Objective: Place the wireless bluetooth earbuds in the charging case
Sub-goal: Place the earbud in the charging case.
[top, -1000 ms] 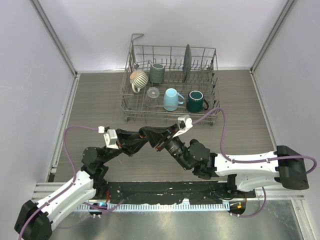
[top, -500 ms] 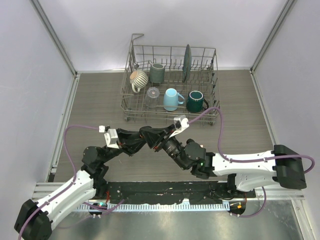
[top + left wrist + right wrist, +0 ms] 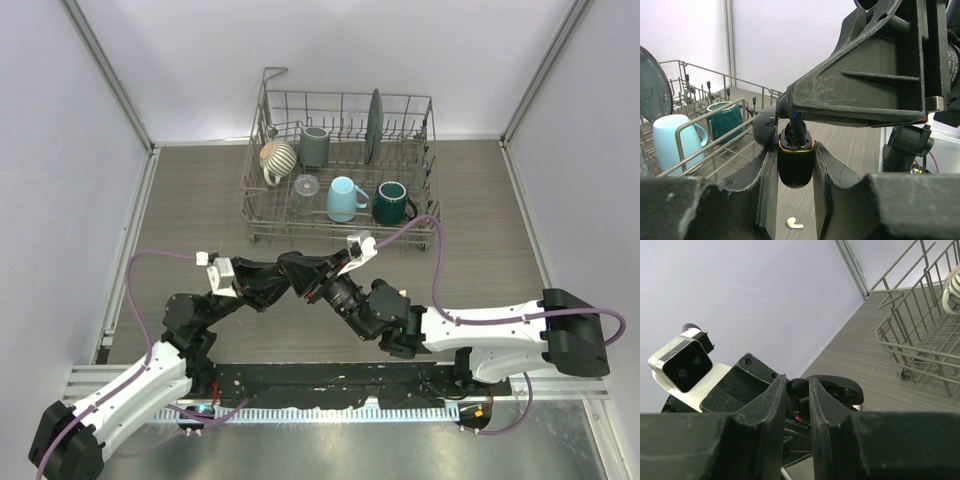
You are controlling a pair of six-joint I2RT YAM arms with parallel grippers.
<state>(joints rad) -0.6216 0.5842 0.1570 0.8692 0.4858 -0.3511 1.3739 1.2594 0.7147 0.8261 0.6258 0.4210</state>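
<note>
Black plastic meets black plastic in the top view: the left gripper [image 3: 298,272] and right gripper [image 3: 325,285] touch nose to nose above the table [image 3: 200,200], on the near side of the rack [image 3: 262,215], and what they hold is hidden there. In the left wrist view the left gripper is clamped on the case [image 3: 796,172], a black shell with a gold rim, held upright with its lid [image 3: 764,129] swung open to the left. The right gripper's tip reaches from the right into the case's mouth, where a black earbud [image 3: 796,134] sits partly in its well under a small blue light. A cream earbud [image 3: 795,225] lies on the table below, apart from everything. In the right wrist view the right fingers [image 3: 772,410] stand almost together and seem to pinch the black earbud, though the dark shapes blur into each other. The risks, as I judge them: the stem may go in askew and jam on the rim if the tip is off the well. A hard push may tilt or slide the case in the left gripper's hold. Letting go early may let the bud pop out and drop by the cream one. The right finger may also knock the lid when it pulls out. No brand, label or writing can be read in any view.
</note>
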